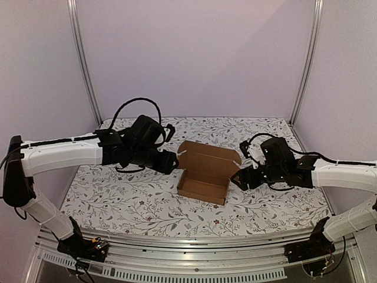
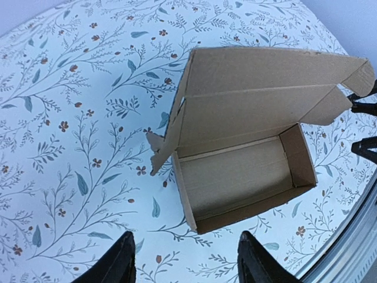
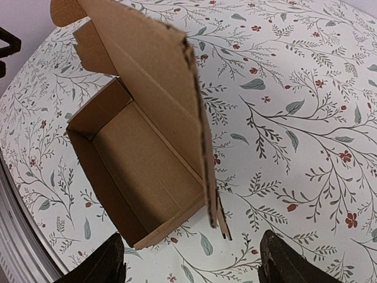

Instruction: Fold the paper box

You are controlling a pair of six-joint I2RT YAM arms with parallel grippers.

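Note:
The paper box [image 1: 203, 177] sits mid-table as a brown cardboard tray with its lid flap standing up at the back. The left wrist view shows the open box [image 2: 235, 171] with a small side tab sticking out at its left corner. My left gripper [image 1: 175, 160] hovers just left of the box, open, nothing between its fingers [image 2: 185, 236]. My right gripper [image 1: 237, 178] is at the box's right end, open and apart from the cardboard [image 3: 191, 236]. In the right wrist view the box [image 3: 141, 159] shows its lid edge-on and a loose tab by its near corner.
A floral tablecloth [image 1: 129, 200] covers the table. Purple walls and two metal posts [image 1: 82, 59] enclose the back. A metal rail [image 1: 194, 247] runs along the near edge between the arm bases.

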